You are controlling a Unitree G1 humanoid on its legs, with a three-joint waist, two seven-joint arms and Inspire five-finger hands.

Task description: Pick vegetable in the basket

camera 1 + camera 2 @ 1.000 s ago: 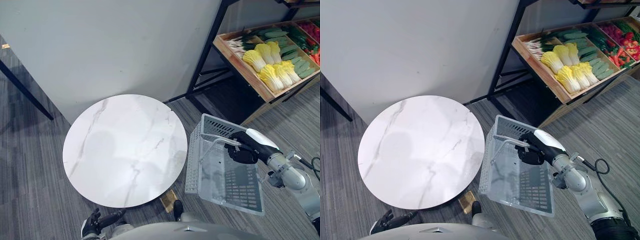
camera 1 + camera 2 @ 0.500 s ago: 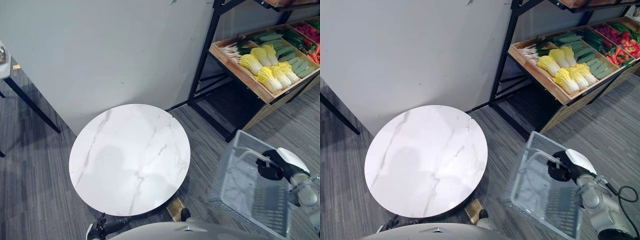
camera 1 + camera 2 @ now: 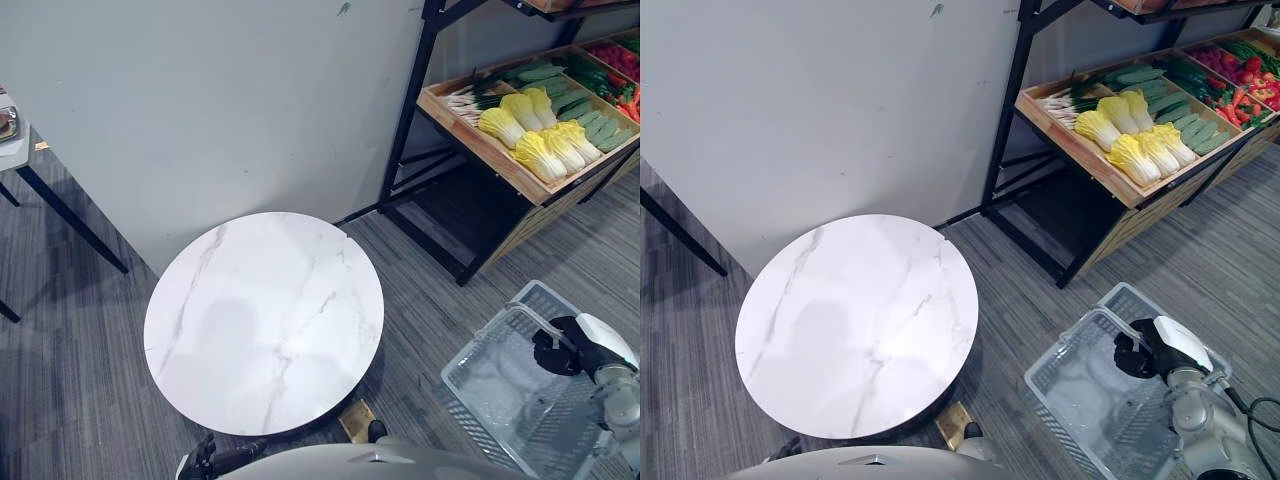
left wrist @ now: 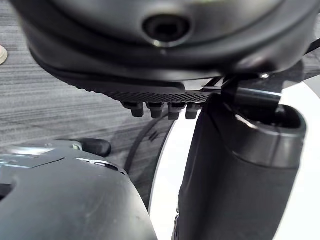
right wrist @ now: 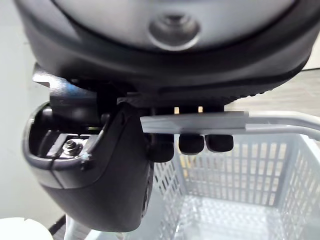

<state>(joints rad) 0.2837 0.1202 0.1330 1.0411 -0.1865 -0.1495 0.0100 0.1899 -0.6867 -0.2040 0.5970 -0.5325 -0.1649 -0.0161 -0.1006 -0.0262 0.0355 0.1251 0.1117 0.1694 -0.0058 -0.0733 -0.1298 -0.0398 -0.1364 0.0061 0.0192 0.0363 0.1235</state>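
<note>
The right robot hand [image 3: 1137,354] is clamped round the thin handle [image 5: 200,121] of the empty basket [image 3: 1068,337], vegetables [image 3: 1140,150] well apart up on the shelf [image 3: 1070,148], so a swing on approach could twist that handle loose or clip the shelf's frame.

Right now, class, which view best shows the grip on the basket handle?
The right wrist view: close up, fingers of the right hand curl round the handle, with the basket mesh beneath. The eye views show the whole basket from above, the hand small on its handle.
</note>
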